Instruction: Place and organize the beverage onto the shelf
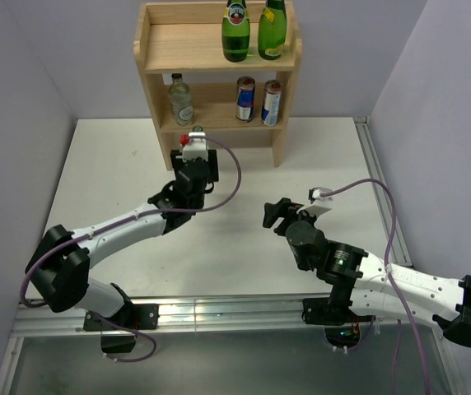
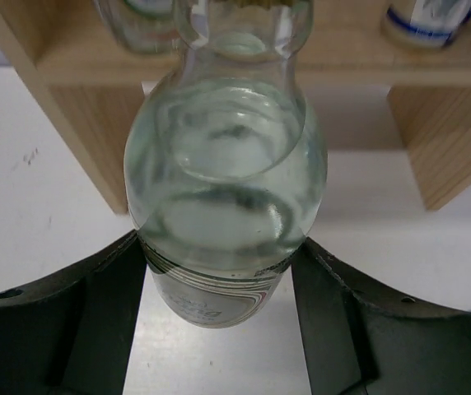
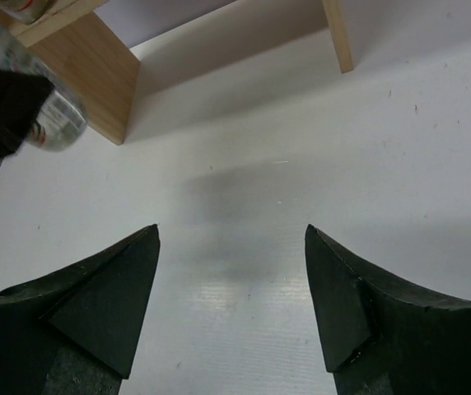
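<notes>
The wooden shelf (image 1: 157, 62) stands at the back of the table. Its top tier holds two green bottles (image 1: 236, 33). Its middle tier holds a clear bottle (image 1: 180, 99) on the left and two cans (image 1: 258, 100) on the right. My left gripper (image 1: 193, 155) is shut on a clear glass bottle (image 2: 226, 189) just in front of the shelf's (image 2: 79, 123) lower left. The bottle's neck points toward the shelf. My right gripper (image 3: 231, 247) is open and empty over bare table, right of centre (image 1: 278, 216).
The white table (image 1: 120, 164) is walled left, right and back. A metal rail (image 1: 375, 164) runs along its right edge. In the right wrist view the held bottle's base (image 3: 54, 123) shows at upper left beside the shelf's side panel (image 3: 95, 78).
</notes>
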Robot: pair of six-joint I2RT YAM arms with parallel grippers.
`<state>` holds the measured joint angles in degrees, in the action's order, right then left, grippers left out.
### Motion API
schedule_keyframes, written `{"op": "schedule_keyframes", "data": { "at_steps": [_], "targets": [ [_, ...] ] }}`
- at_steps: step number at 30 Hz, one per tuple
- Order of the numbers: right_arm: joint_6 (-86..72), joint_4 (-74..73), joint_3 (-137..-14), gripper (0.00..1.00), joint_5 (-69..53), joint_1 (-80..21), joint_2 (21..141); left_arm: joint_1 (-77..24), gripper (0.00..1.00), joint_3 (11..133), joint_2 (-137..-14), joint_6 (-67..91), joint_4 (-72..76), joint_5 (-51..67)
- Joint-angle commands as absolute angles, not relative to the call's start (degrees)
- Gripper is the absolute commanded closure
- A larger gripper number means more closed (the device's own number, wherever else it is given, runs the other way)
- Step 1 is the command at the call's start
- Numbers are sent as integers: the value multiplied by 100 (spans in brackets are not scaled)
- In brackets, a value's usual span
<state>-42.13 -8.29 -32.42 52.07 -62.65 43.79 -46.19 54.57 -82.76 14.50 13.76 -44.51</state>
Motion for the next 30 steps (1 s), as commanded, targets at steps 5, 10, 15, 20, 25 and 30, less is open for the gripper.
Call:
{"op": "schedule_keyframes", "data": {
  "at_steps": [5, 10, 15, 20, 25, 30],
  "targets": [
    [-4342, -756, -3191, 22, 5511, -6302, 4219, -4114, 100, 7188, -8595, 712, 1776, -3877],
    [-4333, -738, -3138, 23, 5555, -6293, 4201, -3946, 100, 7953, -9130, 598, 1661, -3656],
    [-4342, -721, -3129, 23, 5590, -6293, 4263, -3885, 100, 8401, -9456, 492, 1661, -3586],
    [-4324, -712, -3085, 24, 5607, -6293, 4245, -3797, 100, 8692, -9782, 536, 1722, -3568],
    [-4324, -730, -3059, 24, 5625, -6293, 4263, -3779, 100, 8929, -9949, 536, 1758, -3630],
    [-4324, -694, -3032, 24, 5625, -6293, 4315, -3779, 100, 8860, -9756, 606, 1819, -3691]
  ]
}}
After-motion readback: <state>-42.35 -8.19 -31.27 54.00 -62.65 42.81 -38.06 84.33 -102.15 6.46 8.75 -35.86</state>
